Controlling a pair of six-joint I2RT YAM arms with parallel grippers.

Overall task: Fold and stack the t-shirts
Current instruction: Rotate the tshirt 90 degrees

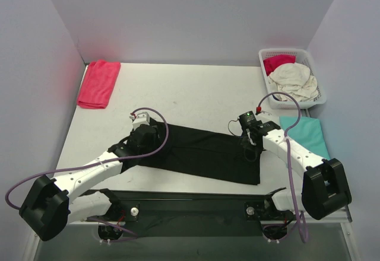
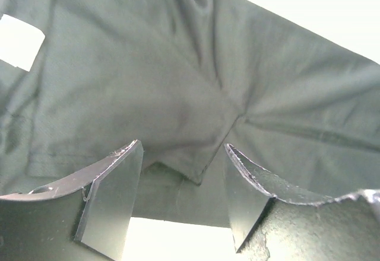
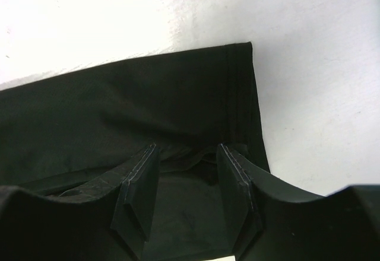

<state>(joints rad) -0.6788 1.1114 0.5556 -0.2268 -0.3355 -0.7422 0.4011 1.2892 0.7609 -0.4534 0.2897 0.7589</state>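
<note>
- The black t-shirt (image 1: pixel 202 154) lies flat on the white desk (image 1: pixel 196 89), between the two arms. It is already folded lengthwise into a long band that slants from left to right.
- The left tool (image 1: pixel 144 129) sits low over the band's left end. In its wrist view its fingers (image 2: pixel 119 178) stand apart, with a loose corner of cloth below the gap and nothing clamped.
- The right tool (image 1: pixel 249 142) sits over the band's right end, near the hem. Its fingers (image 3: pixel 139 184) are also apart; black cloth lies between them, but no pinch shows.
- A teal t-shirt (image 1: pixel 306 133) lies flat on the desk by the right arm. A folded red garment (image 1: pixel 98 83) rests at the far left corner. Cream t-shirts (image 1: pixel 294 80) and a red t-shirt (image 1: pixel 278 62) wait in the white basket (image 1: pixel 320 95) at the far right.
- Step in hand, as a judgement: the lengthwise fold looks laid down and let go, and the crosswise fold is not yet done.
- The next move probably calls for pinching both layers at one end and carrying that end evenly over the other, without dragging the band askew.
</note>
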